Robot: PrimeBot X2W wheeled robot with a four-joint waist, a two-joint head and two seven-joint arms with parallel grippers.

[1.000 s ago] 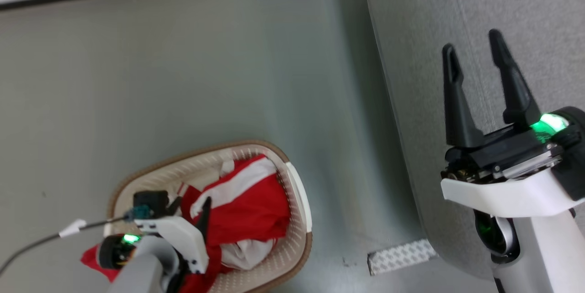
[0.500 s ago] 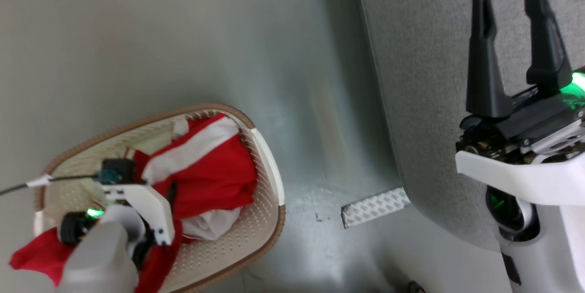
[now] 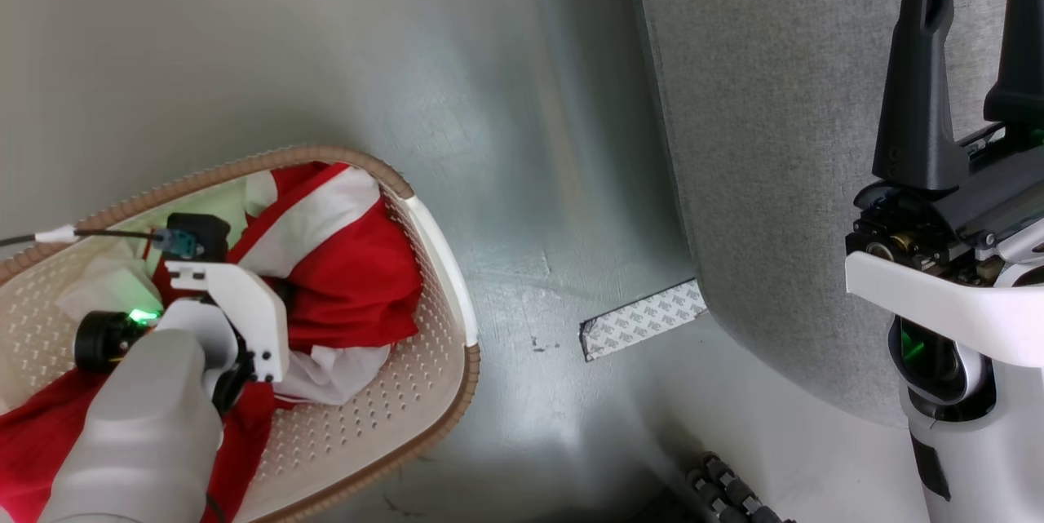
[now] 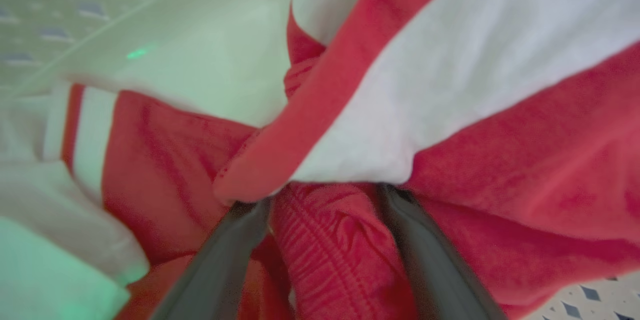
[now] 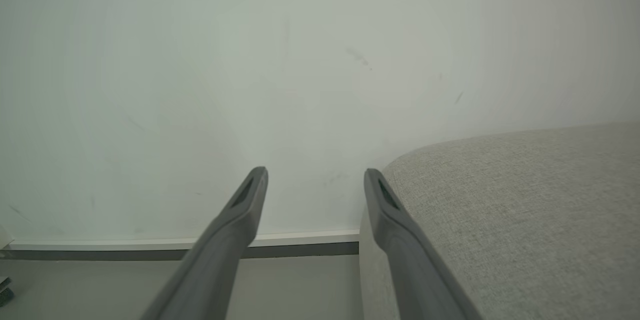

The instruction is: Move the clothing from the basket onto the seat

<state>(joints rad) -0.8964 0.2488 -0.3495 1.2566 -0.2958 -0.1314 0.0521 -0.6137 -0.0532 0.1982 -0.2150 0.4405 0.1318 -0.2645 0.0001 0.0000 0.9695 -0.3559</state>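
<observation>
Left gripper (image 4: 322, 205) is sitting down in the clothes (image 3: 351, 278), fingers spread apart w/ a ribbed red fold bunching up between them and the tips tucking under a white-banded flap. Not pinching anything yet afaict.

The clothes are mostly lying heaped in the basket (image 3: 326, 156), which is sitting on the floor (image 3: 326, 42) at about 8 o'clock in the head view. The sofa (image 3: 775, 139) is over at 2–3 o'clock, well apart from the basket.

Right gripper (image 5: 315, 175) is just hanging there, fingers apart, carrying nothing, right beside the sofa's rounded edge.

So imo it's doing the grab step rn. How I'd be going about it:
- closing on that ribbed fold, since it's thick and bunched and prob isn't slipping out like a single flat layer would
- lifting straight up first, bc the pieces are looking tangled and a 2nd one may be tagging along
- clearing the basket rim on the 3 o'clock side before swinging toward the sofa, otherwise the dangling cloth is prob snagging and dragging the basket w/ it
</observation>
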